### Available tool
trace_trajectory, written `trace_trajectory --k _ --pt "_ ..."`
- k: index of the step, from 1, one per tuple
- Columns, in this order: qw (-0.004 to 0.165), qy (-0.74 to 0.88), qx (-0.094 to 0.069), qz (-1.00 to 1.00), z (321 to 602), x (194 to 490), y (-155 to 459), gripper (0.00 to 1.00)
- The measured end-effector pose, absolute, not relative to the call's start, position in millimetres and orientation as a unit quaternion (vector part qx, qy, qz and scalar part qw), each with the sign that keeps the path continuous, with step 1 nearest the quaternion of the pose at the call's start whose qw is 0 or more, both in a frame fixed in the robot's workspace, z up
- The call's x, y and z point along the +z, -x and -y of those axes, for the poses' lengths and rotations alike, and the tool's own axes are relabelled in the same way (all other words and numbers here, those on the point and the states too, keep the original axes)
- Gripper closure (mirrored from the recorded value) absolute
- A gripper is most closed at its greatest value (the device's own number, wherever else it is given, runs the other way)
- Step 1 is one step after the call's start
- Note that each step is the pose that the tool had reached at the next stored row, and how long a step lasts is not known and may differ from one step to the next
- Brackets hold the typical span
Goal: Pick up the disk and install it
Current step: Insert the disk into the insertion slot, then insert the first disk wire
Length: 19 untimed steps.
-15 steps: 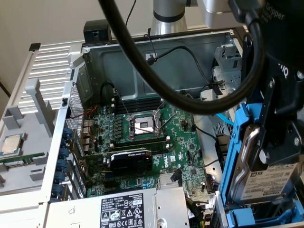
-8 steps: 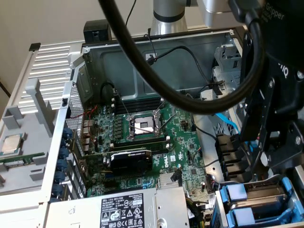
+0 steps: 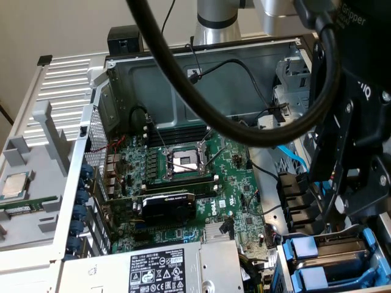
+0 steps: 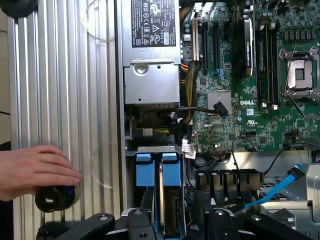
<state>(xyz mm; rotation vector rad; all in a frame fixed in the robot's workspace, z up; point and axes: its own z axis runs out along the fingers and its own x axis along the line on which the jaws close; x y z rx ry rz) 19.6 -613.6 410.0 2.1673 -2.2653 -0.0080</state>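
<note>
Your gripper [image 4: 174, 222] hangs low over the drive cage [image 4: 150, 149], right at the blue-framed disk [image 4: 170, 172], but you cannot tell whether it is clamped on the disk or standing free of it. The disk sits on edge in the cage, just beside a second blue carrier [image 4: 144, 170], with the power supply [image 4: 152, 65] next along and the green motherboard [image 4: 250, 115] to the other side. A person's hand [image 4: 32, 170] rests on the ribbed metal panel [image 4: 70, 75] alongside, touching a black knob [image 4: 55, 198].
</note>
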Motion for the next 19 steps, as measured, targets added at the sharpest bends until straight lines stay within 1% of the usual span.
trace_trajectory --k 10,19 --pt "0.003 -0.691 -0.003 0.723 613 410 -21 0.55" --pt "0.003 -0.690 -0.003 0.724 609 410 -48 0.55"
